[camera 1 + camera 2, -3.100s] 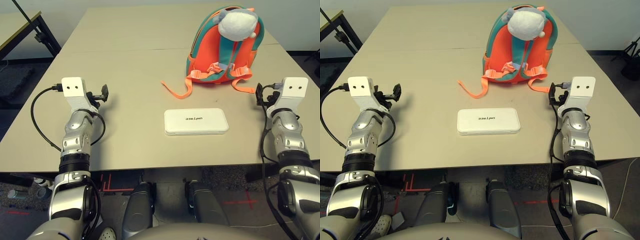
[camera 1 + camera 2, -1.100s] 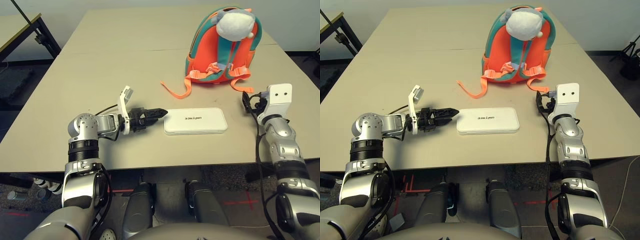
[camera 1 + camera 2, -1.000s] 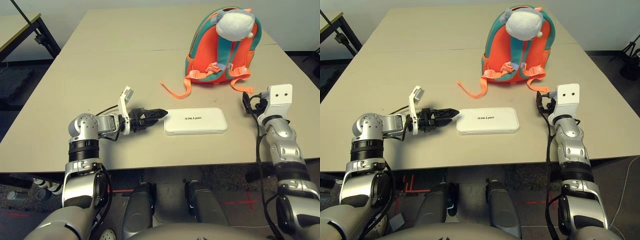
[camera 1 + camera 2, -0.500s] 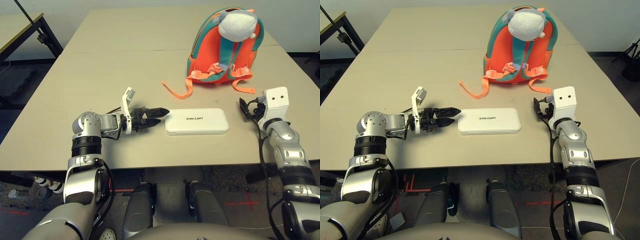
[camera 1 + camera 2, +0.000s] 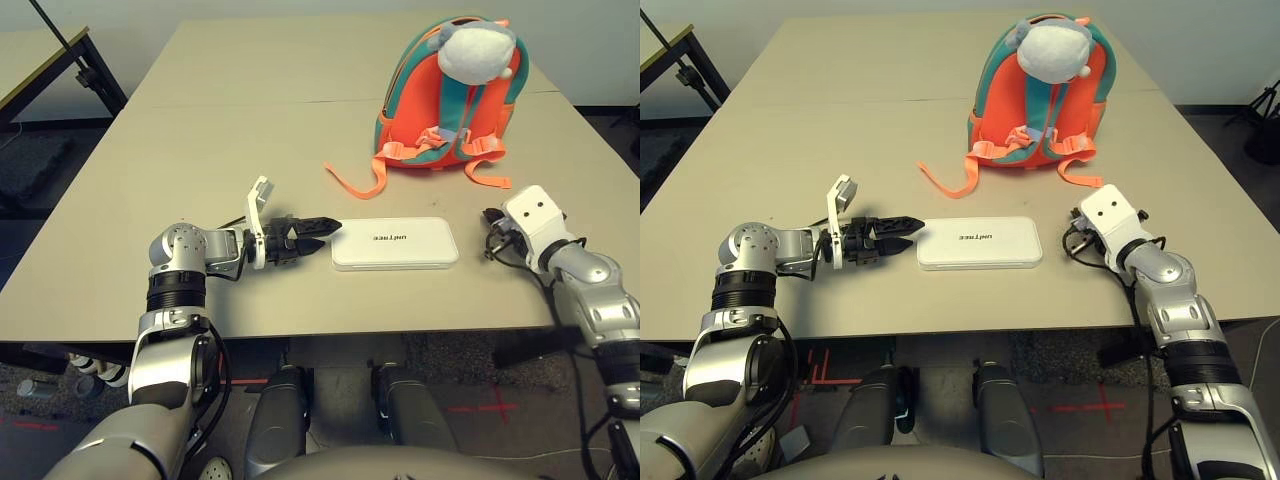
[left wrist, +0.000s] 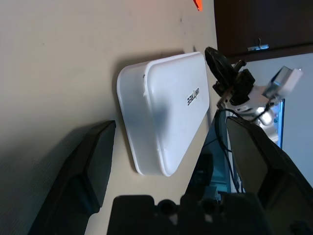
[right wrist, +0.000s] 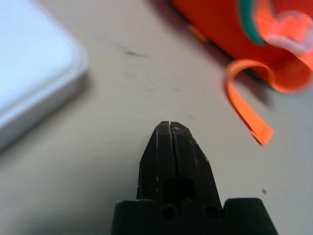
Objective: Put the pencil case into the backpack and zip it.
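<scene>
The left claw (image 5: 318,226) lies low over the surface (image 5: 200,150), pointing at the case's left short end, its fingers spread wide and holding nothing. In the head views its tips look to be just at the case's left edge; whether they touch cannot be told.

The case (image 5: 395,243) lies flat near the front edge of the surface, between the two arms, lettering up. It looks like a stiff, smooth, light shell with rounded corners. My guess is it will slide rather than bend if pushed, and a pinch on the rounded corner could slip off. The short end, top and bottom faces between the fingers, seems the safest hold.

Behind it, well apart, the backpack (image 5: 445,95) stands upright with its straps (image 5: 352,180) trailing forward and a plush toy (image 5: 477,47) on top. It looks soft and may sag or tip when the case is pressed in. Whether the zipper is open cannot be told from here.

The right claw (image 7: 170,128) is clenched on nothing, tips together, hovering near the case's right end without touching.

The left wrist view shows what the head views cannot: both spread fingers (image 6: 93,161) either side of the case's near end, and the seam round its rim. The right wrist view shows the pressed fingertips, which the white wrist block partly hides from the head views, with a strap end close by.
</scene>
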You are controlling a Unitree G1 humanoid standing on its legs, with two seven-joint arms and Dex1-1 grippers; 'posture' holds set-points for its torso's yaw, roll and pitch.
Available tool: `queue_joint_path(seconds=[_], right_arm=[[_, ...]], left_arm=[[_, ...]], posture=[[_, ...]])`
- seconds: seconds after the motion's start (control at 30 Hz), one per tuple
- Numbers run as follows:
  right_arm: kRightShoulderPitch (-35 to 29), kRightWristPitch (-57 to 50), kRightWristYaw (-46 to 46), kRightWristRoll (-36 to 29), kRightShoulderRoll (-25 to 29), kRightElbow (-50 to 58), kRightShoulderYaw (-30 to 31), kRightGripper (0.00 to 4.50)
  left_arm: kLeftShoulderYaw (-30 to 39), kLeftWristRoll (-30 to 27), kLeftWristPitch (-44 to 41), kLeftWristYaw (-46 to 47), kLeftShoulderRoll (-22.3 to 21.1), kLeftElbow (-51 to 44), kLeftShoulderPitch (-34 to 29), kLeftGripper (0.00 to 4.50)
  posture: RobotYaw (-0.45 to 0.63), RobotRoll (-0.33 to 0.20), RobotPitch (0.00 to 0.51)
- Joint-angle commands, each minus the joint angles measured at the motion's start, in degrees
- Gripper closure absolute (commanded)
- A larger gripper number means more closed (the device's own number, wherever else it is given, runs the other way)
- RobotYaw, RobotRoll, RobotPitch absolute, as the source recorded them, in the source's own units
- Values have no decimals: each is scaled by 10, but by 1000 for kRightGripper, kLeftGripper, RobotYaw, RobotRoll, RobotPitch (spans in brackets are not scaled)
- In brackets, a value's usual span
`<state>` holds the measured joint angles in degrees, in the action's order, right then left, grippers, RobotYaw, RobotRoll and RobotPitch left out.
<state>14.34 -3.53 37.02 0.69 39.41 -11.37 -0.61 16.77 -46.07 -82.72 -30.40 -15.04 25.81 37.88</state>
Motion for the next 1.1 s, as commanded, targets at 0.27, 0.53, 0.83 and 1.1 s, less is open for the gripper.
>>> queue_joint_path(seconds=[0.27, 0.53, 0.83, 1.1], right_arm=[[-17, -56, 104, -4, 26, 78, 45, 4470], [-28, -74, 136, -1, 35, 99, 60, 4470], [-5, -99, 139, -6, -2, 137, 82, 4470], [8, -92, 132, 1, -20, 135, 88, 4470]], left_arm=[[-31, 25, -14, -6, 8, 16, -17, 0], [-34, 29, -19, -8, 10, 9, -17, 0], [-40, 31, -17, -8, 15, 6, -19, 0], [-44, 33, -9, -12, 13, 4, -24, 0]], posture=[[-109, 0, 110], [-111, 0, 112], [-111, 0, 111], [-107, 0, 112]])
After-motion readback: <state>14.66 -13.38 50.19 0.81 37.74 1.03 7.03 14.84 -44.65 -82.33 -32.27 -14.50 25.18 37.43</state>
